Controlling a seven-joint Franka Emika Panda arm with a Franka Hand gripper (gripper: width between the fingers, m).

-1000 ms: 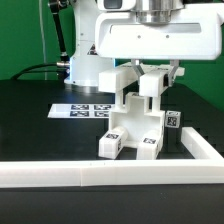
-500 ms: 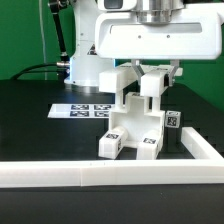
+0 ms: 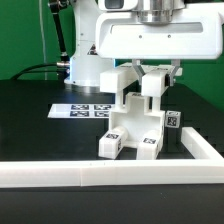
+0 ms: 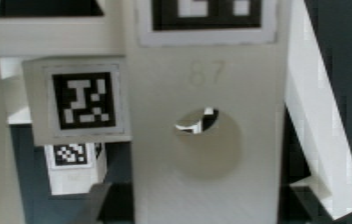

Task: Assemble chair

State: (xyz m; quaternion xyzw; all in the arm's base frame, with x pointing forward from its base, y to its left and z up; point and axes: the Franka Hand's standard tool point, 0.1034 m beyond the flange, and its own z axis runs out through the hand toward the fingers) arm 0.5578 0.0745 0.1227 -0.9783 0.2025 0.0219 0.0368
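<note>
Two-finger gripper (image 3: 153,74) closed on the upper block of the small white plastic toy chair (image 3: 133,128), which lay on the black table (image 3: 35,135).

The jaws were held partly open, one dark finger on either side of the chunky white piece at the chair's top, with the arm's white body directly above. The chair lay tipped with its square legs toward the exterior camera near the middle of the table, with black-and-white square tags on its lower front blocks. It was just behind the long plain white rail (image 3: 100,176) along the front edge, and the flat white marker board (image 3: 82,110) lay close on the exterior view's left. The wrist view showed a white chair panel with a round hole (image 4: 199,122) at close range, and a tag (image 4: 86,100) beside the hole.
</note>
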